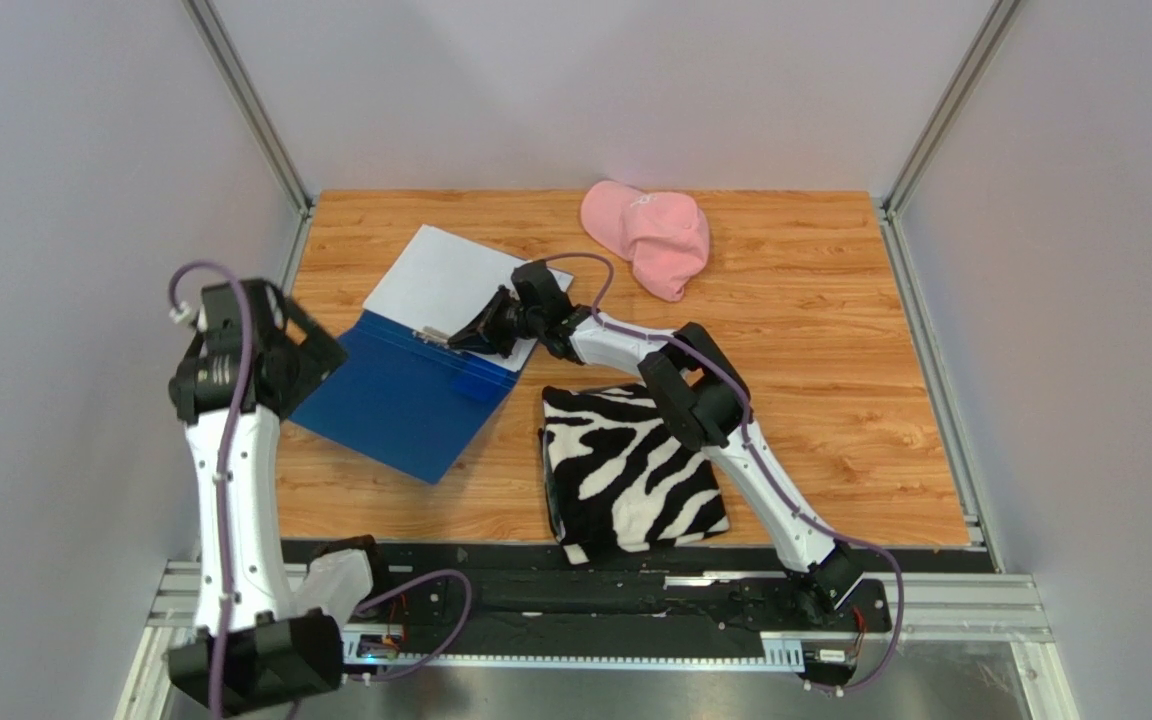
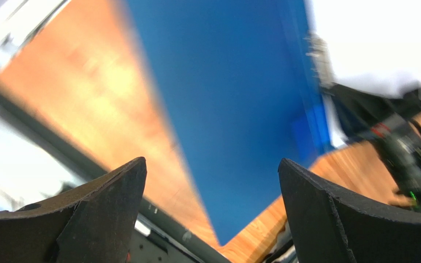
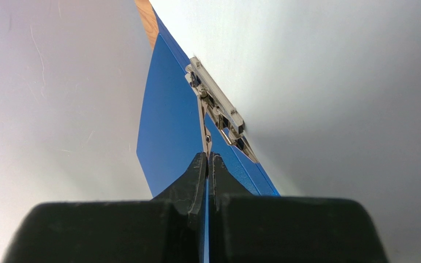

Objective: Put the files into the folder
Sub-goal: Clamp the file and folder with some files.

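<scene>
Right fingers (image 3: pixel 193 179) pinch folder (image 1: pixel 394 398) clip (image 3: pixel 218 107); left fingers (image 2: pixel 108 192) wide, view blurred; files (image 1: pixel 440 270) part-hidden.

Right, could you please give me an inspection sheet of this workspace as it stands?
Surface: wooden table, wood-grain top.
Job's things: blue folder lies open; white paper on its far half beside the metal clip.
Clutter: pink cap at the far edge; folded zebra-striped cloth by the right arm.
Tools: left tool open, empty, above the folder; right tool shut on the metal clip.
Cables: purple cable along each arm, looping at the bases.
Surroundings: grey walls, metal frame rails.
</scene>
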Tool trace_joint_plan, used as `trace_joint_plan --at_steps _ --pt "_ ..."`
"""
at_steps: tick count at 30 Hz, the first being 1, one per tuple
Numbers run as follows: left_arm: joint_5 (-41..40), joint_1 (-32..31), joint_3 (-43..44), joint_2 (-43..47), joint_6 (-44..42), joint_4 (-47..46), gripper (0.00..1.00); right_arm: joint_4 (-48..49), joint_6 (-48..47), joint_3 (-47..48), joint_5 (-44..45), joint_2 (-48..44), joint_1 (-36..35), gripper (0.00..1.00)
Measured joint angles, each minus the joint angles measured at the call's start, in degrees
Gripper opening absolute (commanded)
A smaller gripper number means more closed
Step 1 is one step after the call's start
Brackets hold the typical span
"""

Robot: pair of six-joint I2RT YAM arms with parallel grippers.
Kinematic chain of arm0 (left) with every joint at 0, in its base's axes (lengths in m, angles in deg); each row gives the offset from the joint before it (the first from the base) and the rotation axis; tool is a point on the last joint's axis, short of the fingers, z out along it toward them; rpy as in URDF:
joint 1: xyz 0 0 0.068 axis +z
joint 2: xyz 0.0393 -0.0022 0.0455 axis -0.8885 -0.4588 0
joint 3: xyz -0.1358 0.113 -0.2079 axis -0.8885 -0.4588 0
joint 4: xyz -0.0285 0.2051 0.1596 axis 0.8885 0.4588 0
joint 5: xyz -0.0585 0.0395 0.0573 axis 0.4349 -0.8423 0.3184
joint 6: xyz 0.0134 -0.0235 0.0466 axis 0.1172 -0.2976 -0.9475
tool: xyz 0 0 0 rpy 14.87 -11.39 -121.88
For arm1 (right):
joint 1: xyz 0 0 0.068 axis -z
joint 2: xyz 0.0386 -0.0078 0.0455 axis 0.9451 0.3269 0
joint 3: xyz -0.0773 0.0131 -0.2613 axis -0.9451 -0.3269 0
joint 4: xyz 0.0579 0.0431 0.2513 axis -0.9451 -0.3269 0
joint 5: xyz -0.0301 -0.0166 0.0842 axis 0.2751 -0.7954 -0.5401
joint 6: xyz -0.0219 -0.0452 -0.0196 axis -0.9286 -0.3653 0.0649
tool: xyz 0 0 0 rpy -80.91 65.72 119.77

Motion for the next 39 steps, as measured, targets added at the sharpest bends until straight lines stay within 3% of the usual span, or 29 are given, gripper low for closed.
trace_joint_plan --at_steps 3,10,15,21,29,32,33,36,39 --pt "0.7 8.0 -7.4 7.3 3.3 4.3 0.99 0.1 0.5 0.0 0.4 0.0 0.1 0.0" --pt "4.3 11.3 -18.3 12.4 10.1 5.0 0.99 0.3 0.9 0.0 0.6 0.0 0.2 0.0" --pt "11.5 12.4 -27.6 12.2 13.8 -4.2 0.99 0.3 1.1 0.0 0.6 0.0 0.2 0.0" --pt "17.4 12.5 -33.0 10.9 16.5 -17.2 0.97 1.2 1.4 -0.1 0.7 0.0 0.4 0.0" --pt "21.9 12.5 -36.5 7.0 19.7 -25.5 0.68 2.1 1.6 -0.9 1.1 -0.3 1.0 0.0" --pt "22.4 12.5 -37.0 7.1 19.9 -26.5 0.51 2.2 1.6 -1.0 1.2 -0.3 1.1 0.0" --pt "22.4 12.5 -37.0 7.2 19.4 -27.0 0.36 2.2 1.6 -1.0 1.2 -0.3 1.1 0.0" --pt "22.2 12.5 -36.7 7.6 17.8 -27.3 0.04 2.2 1.3 -1.0 1.2 -0.3 1.1 0.0" --pt "22.0 12.4 -34.1 7.6 15.5 -26.3 0.0 2.0 0.4 -1.0 1.0 -0.5 1.1 0.0"
